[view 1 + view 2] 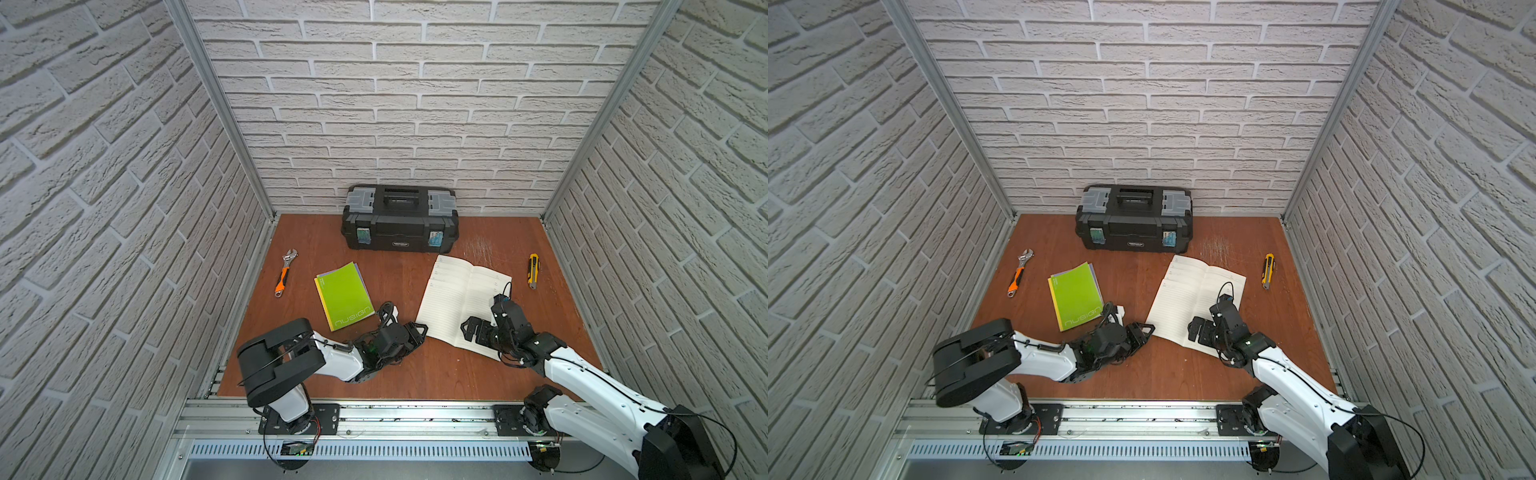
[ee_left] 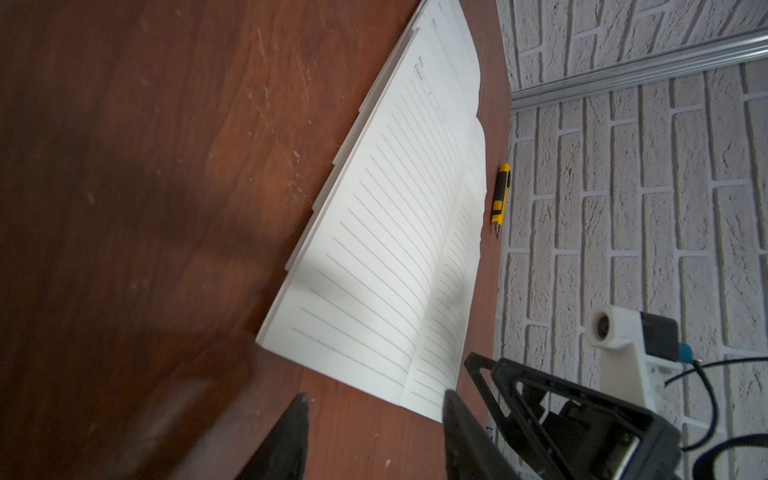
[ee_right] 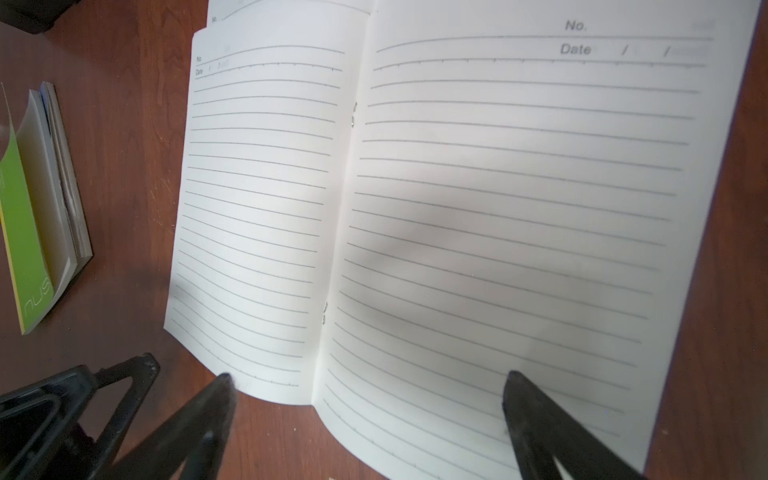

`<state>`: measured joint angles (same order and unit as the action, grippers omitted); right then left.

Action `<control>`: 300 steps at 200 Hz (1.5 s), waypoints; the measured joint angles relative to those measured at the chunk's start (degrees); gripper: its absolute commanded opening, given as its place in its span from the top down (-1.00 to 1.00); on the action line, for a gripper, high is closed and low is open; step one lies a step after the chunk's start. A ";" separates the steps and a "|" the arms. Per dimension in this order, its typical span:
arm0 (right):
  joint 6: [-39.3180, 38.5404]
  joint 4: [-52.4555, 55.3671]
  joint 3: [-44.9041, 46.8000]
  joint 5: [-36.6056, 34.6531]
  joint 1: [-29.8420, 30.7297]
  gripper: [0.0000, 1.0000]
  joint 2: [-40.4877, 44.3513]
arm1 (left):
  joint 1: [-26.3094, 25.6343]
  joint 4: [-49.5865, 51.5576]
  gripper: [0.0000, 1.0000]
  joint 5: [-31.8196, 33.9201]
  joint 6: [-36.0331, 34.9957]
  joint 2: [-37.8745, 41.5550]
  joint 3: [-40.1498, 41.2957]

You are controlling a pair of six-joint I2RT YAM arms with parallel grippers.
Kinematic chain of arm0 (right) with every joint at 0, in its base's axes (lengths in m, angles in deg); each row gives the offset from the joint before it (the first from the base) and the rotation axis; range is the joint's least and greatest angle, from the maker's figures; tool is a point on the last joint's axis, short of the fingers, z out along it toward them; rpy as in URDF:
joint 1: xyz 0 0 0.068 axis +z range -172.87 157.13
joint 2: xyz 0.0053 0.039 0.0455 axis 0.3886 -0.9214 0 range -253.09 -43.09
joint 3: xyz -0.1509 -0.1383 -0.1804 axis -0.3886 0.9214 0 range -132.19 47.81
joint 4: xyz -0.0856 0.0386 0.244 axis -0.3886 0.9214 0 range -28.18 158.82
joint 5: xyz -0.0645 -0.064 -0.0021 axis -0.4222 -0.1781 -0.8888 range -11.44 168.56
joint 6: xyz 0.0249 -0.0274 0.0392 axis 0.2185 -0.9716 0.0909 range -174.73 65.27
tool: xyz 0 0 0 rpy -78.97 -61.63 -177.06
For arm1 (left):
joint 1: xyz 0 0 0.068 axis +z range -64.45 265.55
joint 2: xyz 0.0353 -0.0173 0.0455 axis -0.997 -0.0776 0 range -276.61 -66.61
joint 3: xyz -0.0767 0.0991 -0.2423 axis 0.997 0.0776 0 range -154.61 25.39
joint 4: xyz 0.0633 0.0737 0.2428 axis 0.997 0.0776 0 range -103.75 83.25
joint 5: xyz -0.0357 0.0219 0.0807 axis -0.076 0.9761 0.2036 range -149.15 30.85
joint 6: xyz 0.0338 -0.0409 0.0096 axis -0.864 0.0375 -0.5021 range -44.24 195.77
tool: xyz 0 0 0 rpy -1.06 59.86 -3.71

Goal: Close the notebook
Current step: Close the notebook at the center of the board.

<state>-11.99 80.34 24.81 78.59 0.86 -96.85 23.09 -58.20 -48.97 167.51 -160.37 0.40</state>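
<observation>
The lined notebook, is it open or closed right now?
Open. The lined notebook lies spread flat, both ruled pages facing up on either side of the spine.

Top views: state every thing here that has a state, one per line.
White notebook: open, lying flat.
Green notebook: closed.
Toolbox: lid shut.
Left pincer: open, empty.
Right pincer: open, empty.
Knife: blade too small to tell.

Top views look down from above; close wrist views share the notebook (image 2: 395, 249).
</observation>
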 measured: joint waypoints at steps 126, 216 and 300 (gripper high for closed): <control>0.44 -4.39 1.49 0.98 -0.33 -1.00 -5.44 | -0.26 -7.17 -0.02 -0.61 4.24 -4.90 -0.66; 0.39 -4.17 1.49 1.07 -0.39 -1.00 -5.09 | -0.26 -11.85 0.22 -0.74 3.23 -10.25 -2.27; 0.37 -3.54 1.49 1.27 -0.39 -1.00 -4.79 | -0.31 -12.72 0.94 0.37 0.17 -9.27 -2.29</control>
<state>-11.62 76.80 26.30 79.86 0.46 -101.64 22.79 -70.92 -48.60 167.68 -169.63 -1.90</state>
